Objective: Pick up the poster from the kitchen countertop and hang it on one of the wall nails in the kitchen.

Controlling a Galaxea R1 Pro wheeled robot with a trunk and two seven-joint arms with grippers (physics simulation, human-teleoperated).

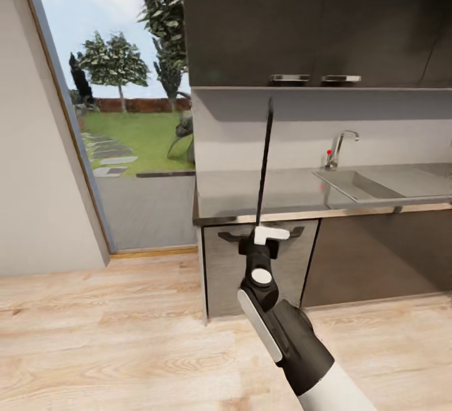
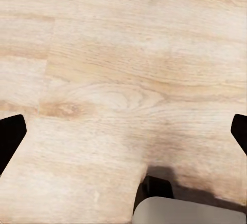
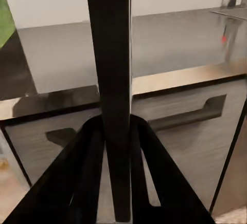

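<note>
Right wrist view tells the story best: the right gripper [image 3: 117, 183] has both fingers [image 3: 82, 178] pinched on the bottom edge of the poster [image 3: 110, 80], which is seen edge-on, so it's just a thin black strip running straight up out of the jaws. No artwork visible from this angle at all.

In the head view the same thing shows up: the right gripper [image 1: 262, 235] sits in front of the countertop [image 1: 263, 191], just below its front lip, and the poster [image 1: 264, 159] stands nearly upright above it, leaning a touch, its top reaching almost to the cabinets [image 1: 314, 21] over the countertop. So the poster is off the countertop and in the air, held only by that bottom edge.

The left gripper's fingertips [image 2: 10, 139] show at the edges of the left wrist view, spread wide with only wood floor [image 2: 123, 80] between them, so it's parted and empty.

Past the countertop's end there's a big window [image 1: 119, 115] with garden outside, and the sink [image 1: 370, 185] and faucet [image 1: 336, 150] sit further along the countertop.

Step-wise, pickup looks done and it's the carry phase. No nail can be made out in these shots, so the next move probably means turning the base to find one, then lining the poster up flat to the wall. A grip that low on a tall thin frame could let it swing.
</note>
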